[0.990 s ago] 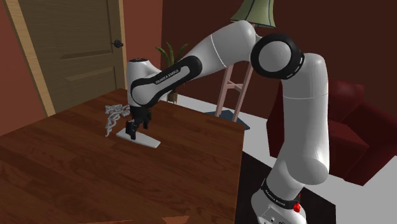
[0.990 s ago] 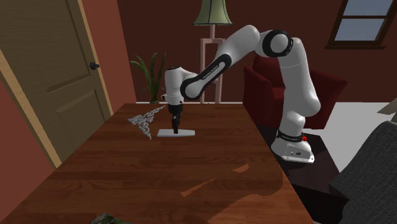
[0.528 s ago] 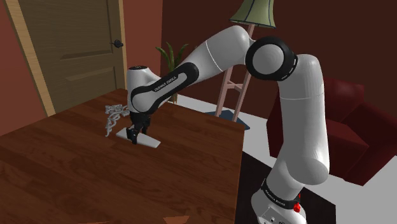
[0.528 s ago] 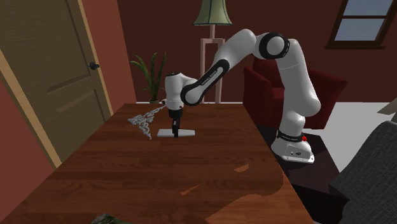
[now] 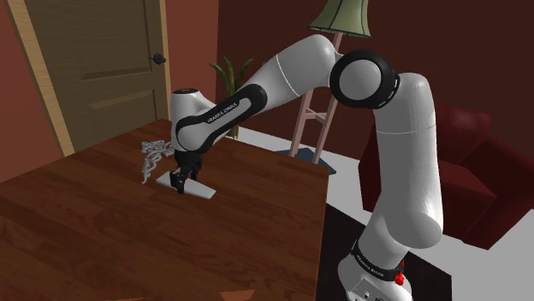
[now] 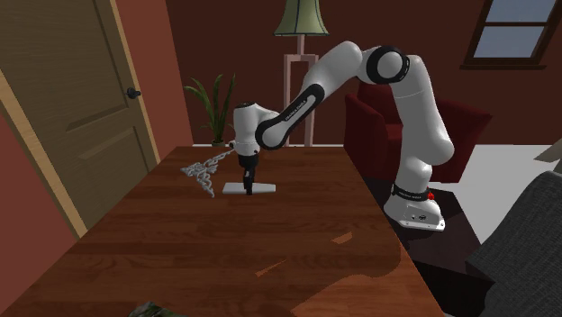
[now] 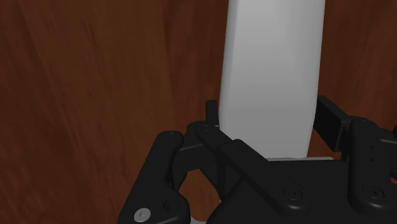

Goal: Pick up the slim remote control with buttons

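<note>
A slim, plain light-grey remote [image 5: 200,191] lies flat on the dark wooden table [image 5: 103,239], toward its far end. In the second exterior view the remote [image 6: 261,188] sits under the bent arm. My black gripper [image 5: 180,182] points straight down onto the middle of the remote and reaches the table surface [image 6: 247,185]. Seen from the wrist, the gripper [image 7: 270,121] is shut on the remote [image 7: 270,63], and one fingertip [image 7: 212,114] presses each long side. No buttons show on its face.
A silvery, lacy ornament [image 5: 154,154] lies just beyond the remote, toward the wooden door [image 5: 94,60]. The table's edge [image 5: 323,222] drops off toward the stand. A potted plant [image 6: 213,108], a floor lamp [image 6: 300,54] and a red armchair [image 6: 378,126] stand behind the table.
Over the last second the gripper came down the last bit onto the remote and its fingers shut on it. Since half a second ago nothing has moved.
</note>
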Available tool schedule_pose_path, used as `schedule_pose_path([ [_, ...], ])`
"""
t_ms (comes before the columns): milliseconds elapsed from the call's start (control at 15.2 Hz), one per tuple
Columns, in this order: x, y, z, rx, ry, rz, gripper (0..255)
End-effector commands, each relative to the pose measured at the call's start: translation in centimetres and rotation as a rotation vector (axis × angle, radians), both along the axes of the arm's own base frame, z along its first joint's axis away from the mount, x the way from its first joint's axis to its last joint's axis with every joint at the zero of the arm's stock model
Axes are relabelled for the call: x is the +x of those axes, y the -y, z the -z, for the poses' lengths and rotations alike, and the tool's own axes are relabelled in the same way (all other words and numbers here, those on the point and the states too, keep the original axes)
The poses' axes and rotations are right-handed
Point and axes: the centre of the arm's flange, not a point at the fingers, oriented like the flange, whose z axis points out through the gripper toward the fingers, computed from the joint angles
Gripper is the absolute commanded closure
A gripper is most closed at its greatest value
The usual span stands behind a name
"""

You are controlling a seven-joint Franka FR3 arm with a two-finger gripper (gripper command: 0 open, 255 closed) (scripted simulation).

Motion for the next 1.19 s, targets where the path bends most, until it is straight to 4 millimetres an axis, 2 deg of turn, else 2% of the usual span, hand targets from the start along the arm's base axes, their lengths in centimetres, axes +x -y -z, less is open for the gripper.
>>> schedule_pose_path([
  [0, -0.1, 0.0, 0.1, 0.000, 0.000, 0.000, 255],
  [990, -0.1, 0.0, -7.9, 0.000, 0.000, 0.000, 255],
  [1122, -0.1, 0.0, -7.9, 0.000, 0.000, 0.000, 255],
])
